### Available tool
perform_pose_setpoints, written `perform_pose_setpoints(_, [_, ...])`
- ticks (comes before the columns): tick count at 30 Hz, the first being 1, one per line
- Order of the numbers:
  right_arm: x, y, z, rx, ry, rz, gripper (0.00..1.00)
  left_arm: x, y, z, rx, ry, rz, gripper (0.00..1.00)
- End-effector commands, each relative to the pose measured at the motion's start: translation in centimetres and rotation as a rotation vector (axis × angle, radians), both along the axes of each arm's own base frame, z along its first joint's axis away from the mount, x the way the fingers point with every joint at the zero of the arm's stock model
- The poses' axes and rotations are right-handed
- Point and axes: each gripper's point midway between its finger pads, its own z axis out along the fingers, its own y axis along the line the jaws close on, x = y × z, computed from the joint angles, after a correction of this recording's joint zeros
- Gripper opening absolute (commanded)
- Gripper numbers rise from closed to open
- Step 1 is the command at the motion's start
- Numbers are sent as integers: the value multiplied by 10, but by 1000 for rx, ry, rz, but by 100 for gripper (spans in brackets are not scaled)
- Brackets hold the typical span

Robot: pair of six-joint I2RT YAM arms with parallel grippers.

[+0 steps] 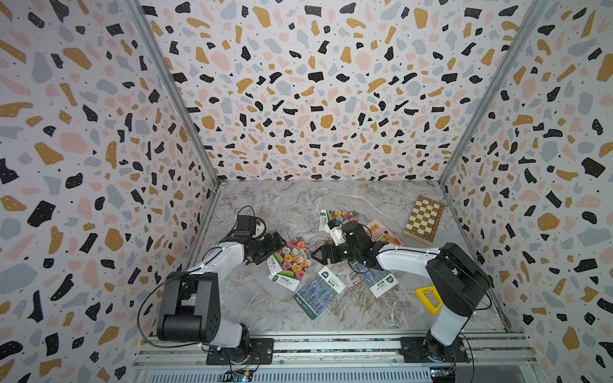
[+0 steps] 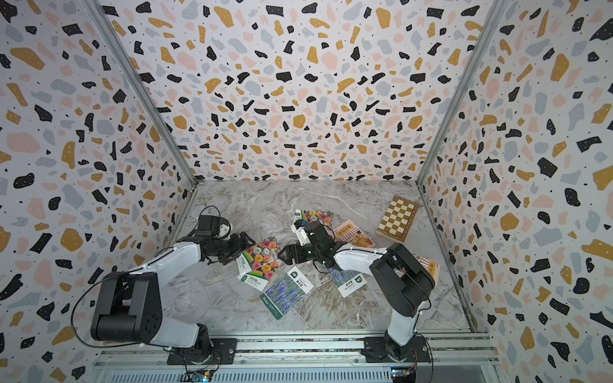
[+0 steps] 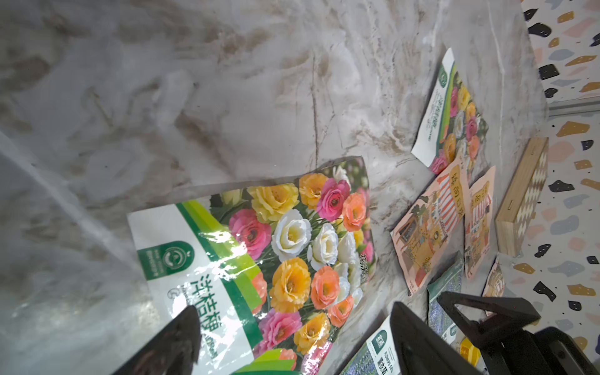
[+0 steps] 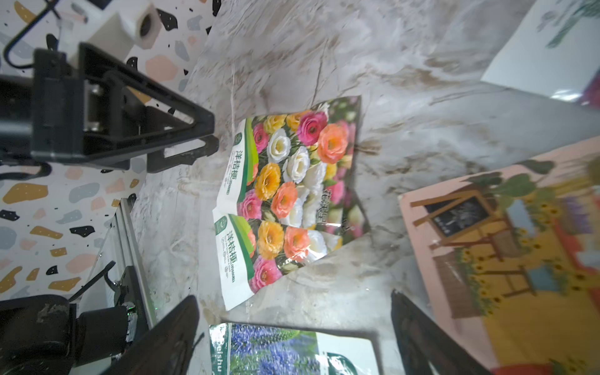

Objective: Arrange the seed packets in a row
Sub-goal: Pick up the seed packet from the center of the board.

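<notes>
Well, the only container is the wooden checkerboard case [image 1: 424, 219] near the far right corner of the marble tabletop [image 1: 265, 205]. It lies shut, so its inside is hidden.

The seed packets lie scattered, not in a row. Two overlapping mixed-flower packets [image 1: 292, 260] sit at the centre, with a third flower packet [image 1: 341, 216] farther back. A lavender packet [image 1: 318, 293] lies toward the front, and a second lavender packet [image 1: 381, 282] is partly under the right arm. A shop-awning packet [image 1: 381, 232] lies near the checkerboard case.

The left gripper [image 1: 278, 243] hangs just over the label end of the overlapping pair, its jaws spread wide around nothing. The right gripper [image 1: 316, 255] faces it from near the pair's opposite side, likewise spread and empty.

In a top view the yellow triangular frame [image 1: 429, 300] shows by the right arm. In a top view a further awning packet [image 2: 428, 265] peeks out behind that arm's elbow (the arm covers the rest). The left wrist view shows three such packets close together. The right wrist view makes the flower pair's overlap plain.
</notes>
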Motion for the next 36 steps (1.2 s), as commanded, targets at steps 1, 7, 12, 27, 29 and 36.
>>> perform_pose_setpoints(1, [8, 15, 20, 63, -21, -6, 90, 7, 1, -8, 5, 6, 0, 86])
perform_pose_setpoints(7, [9, 17, 1, 32, 20, -38, 85, -16, 3, -30, 17, 76, 1, 83])
perform_pose_setpoints(12, [16, 8, -7, 7, 37, -104, 84, -43, -4, -46, -4, 156, -4, 80])
perform_pose_setpoints(27, [23, 9, -11, 92, 156, -169, 66, -51, -19, 1, 62, 61, -42, 77])
perform_pose_setpoints(29, [23, 13, -12, 103, 176, -168, 64, -42, -14, 2, 97, 52, -34, 75])
perform_pose_setpoints(36, [24, 28, -18, 114, 221, -150, 59, -24, -1, -20, 169, 107, -20, 62])
